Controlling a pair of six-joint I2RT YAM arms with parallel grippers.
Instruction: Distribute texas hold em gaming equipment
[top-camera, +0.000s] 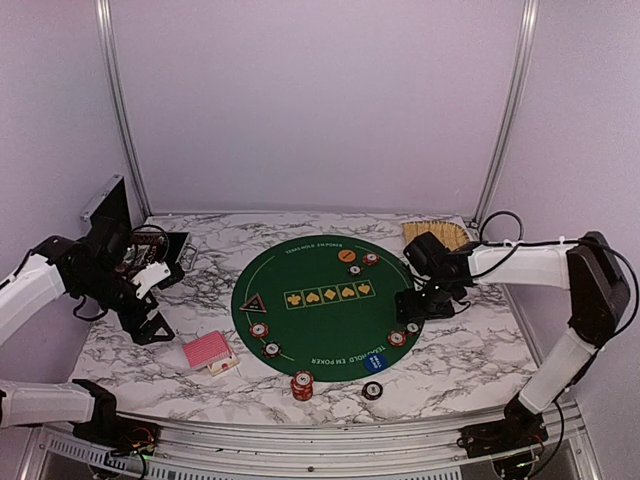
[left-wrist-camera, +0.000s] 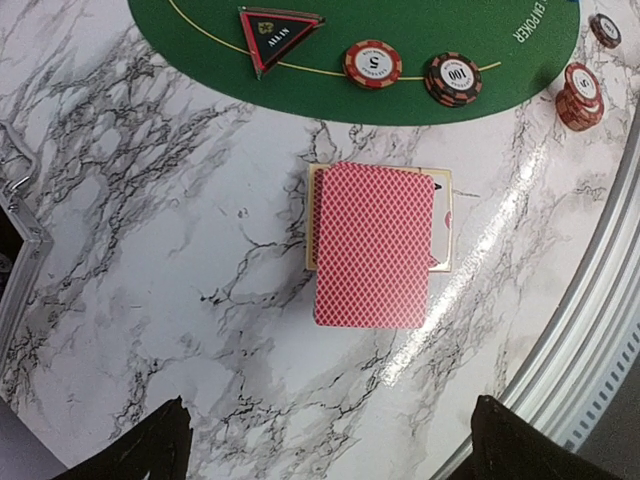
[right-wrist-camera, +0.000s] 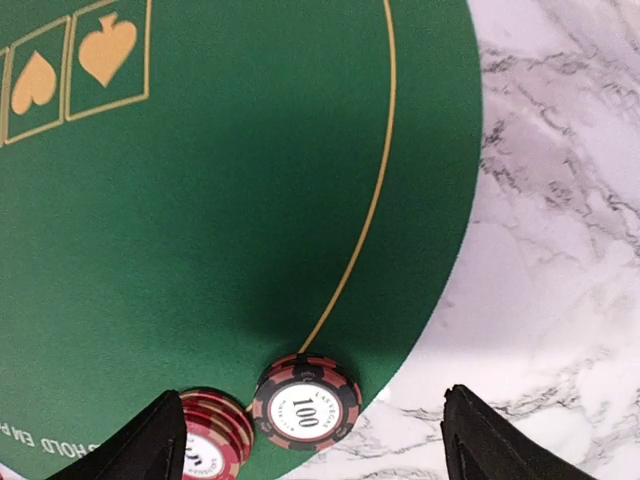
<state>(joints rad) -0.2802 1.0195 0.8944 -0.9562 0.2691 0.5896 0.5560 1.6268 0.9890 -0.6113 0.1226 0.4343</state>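
Your left arm reaches in from the left side, its wrist bent downward. The left gripper (top-camera: 150, 328) hangs above bare marble, near the deck of cards (top-camera: 210, 352). In the left wrist view its jaws are spread wide with nothing between them, and the deck (left-wrist-camera: 372, 245) lies red back up ahead of the fingertips (left-wrist-camera: 165, 435). A pale edge shows from under the deck.

Your right arm folds in from the right and stretches across to the mat's right edge. The right gripper (top-camera: 418, 305) points down there. Its jaws are also wide apart and hold nothing. In the right wrist view a black 100 chip (right-wrist-camera: 307, 405) sits flat on the mat between the fingers, at the end of the yellow border line. A red chip (right-wrist-camera: 212, 445) touches it on the left.

The marble table (top-camera: 480, 355) carries a round green mat (top-camera: 320, 320) at its centre. A black-and-silver case (top-camera: 108, 212) stands open at the far left, behind your left arm; you cannot tell what is in it. A woven tray (top-camera: 440, 232) sits at the far right, mostly hidden by your right arm, so its contents cannot be seen.

On the mat:
- The black triangular marker (top-camera: 250, 302) lies at the left edge, with two chips (top-camera: 265, 340) just nearer to you.
- The blue disc (top-camera: 375, 363) lies at the near right edge.
- The orange disc (top-camera: 346, 256) lies at the far edge.

Off the mat, a stack of red chips (top-camera: 302, 384) stands near the front rail, with a single chip (top-camera: 372, 390) to its right.
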